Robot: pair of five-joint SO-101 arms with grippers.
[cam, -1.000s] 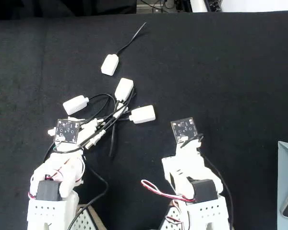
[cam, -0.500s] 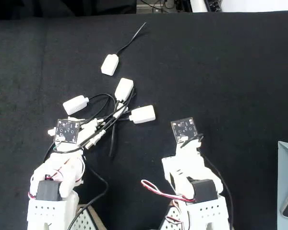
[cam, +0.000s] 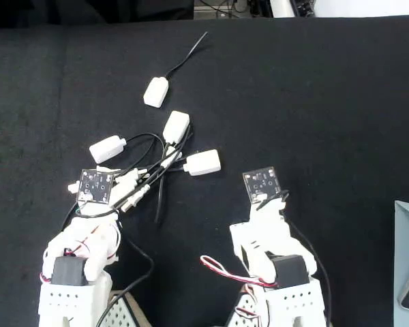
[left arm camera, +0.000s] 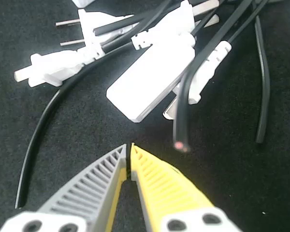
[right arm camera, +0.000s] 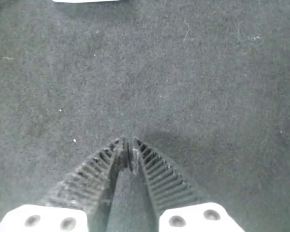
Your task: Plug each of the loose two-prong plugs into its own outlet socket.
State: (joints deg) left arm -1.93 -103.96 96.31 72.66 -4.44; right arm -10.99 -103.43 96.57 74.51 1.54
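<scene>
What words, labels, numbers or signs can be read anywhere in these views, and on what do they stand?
None can be read.
The white outlet sockets, the two-prong plugs and the black cables carry no legible print.
The small square boards on the arms show only tiny dots, too small to read as marks.

The high view looks almost straight down on the black table [cam: 327, 102] from well above, wide enough to take in both arms. The left arm [cam: 82, 252] is at lower left of the frame, the right arm [cam: 269, 252] at lower centre, and both point up-frame. The left wrist camera sits just behind the left gripper [left arm camera: 130, 150] and looks along it, close to the cloth. It shares with the high view the tangle of plugs and cables [cam: 146, 174]. The right wrist camera sits likewise behind the right gripper [right arm camera: 129, 145], facing nearby cloth.
</scene>
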